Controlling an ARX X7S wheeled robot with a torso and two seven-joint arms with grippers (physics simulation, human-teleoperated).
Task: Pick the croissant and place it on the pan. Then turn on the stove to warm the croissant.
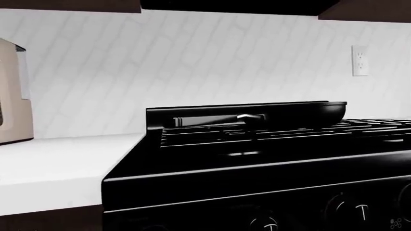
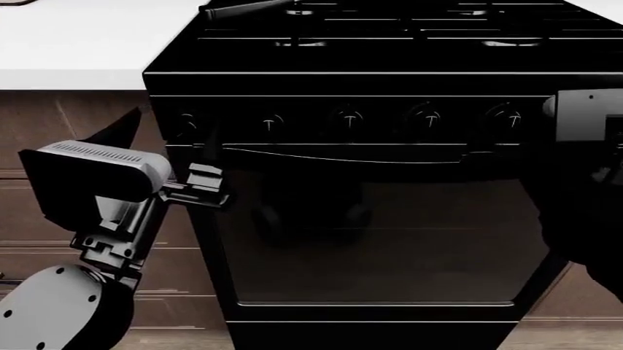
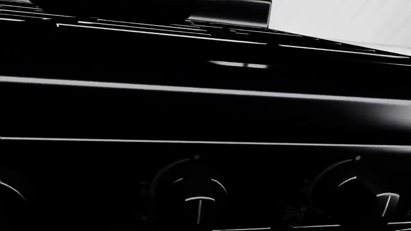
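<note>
With the pan (image 1: 301,113) on the stove (image 2: 370,87) grates and the croissant unseen, possibly inside, centre the right gripper, state indeterminable, squarely on one knob (image 3: 196,190) before twisting.

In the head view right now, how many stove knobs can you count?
5, in one row along the stove front above the oven door: far left, left of middle, middle, right of middle, far right. More may sit behind the right arm.

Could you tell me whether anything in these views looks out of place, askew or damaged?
Nothing stands out. The pan sits level on the stove grates, the knobs point alike, and the oven door looks shut and intact. The croissant is not visible in any view.
</note>
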